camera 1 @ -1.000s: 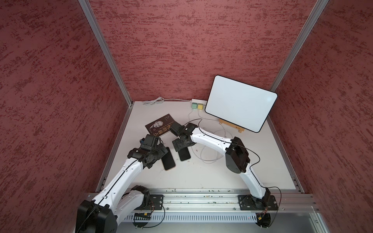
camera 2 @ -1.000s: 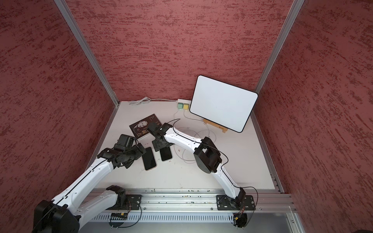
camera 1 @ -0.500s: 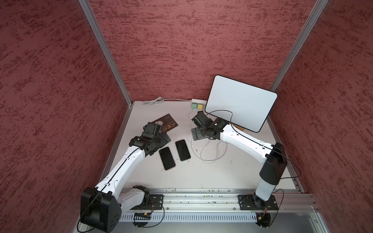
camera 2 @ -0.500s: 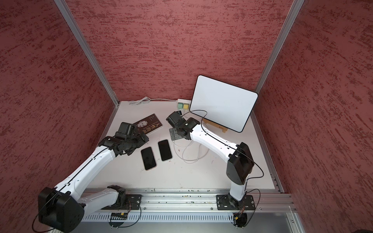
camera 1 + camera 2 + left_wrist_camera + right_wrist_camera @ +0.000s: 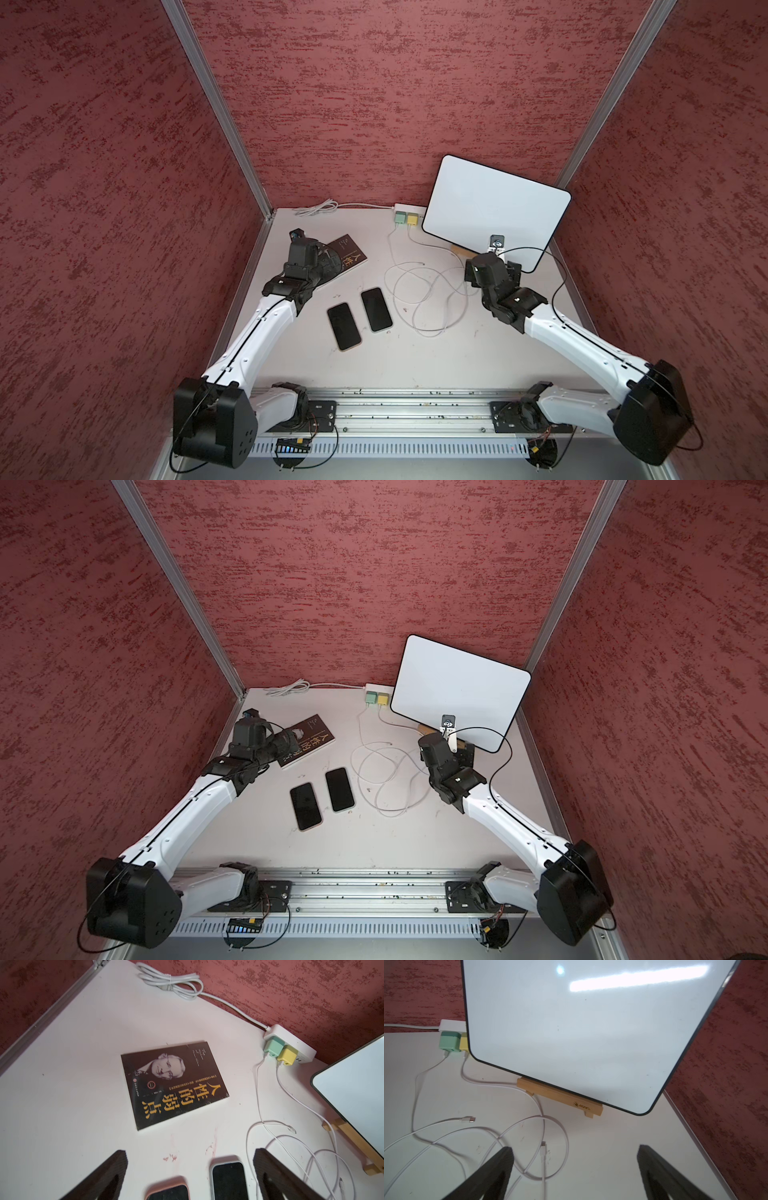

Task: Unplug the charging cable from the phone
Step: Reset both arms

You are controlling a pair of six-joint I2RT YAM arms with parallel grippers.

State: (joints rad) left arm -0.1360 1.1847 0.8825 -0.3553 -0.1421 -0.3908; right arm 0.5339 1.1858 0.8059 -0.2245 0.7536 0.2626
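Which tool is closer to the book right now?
Left. The left tool is at the book's edge; the right tool is across the table, near the whiteboard.

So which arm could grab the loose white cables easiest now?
Probably the right. The right gripper hangs open right by the white cables, a loose plug lying close. The left gripper, open too, sits over by the book, farther away.

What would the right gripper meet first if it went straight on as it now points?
Probably the whiteboard on its wooden stand; the right gripper faces it, though depth is unclear.
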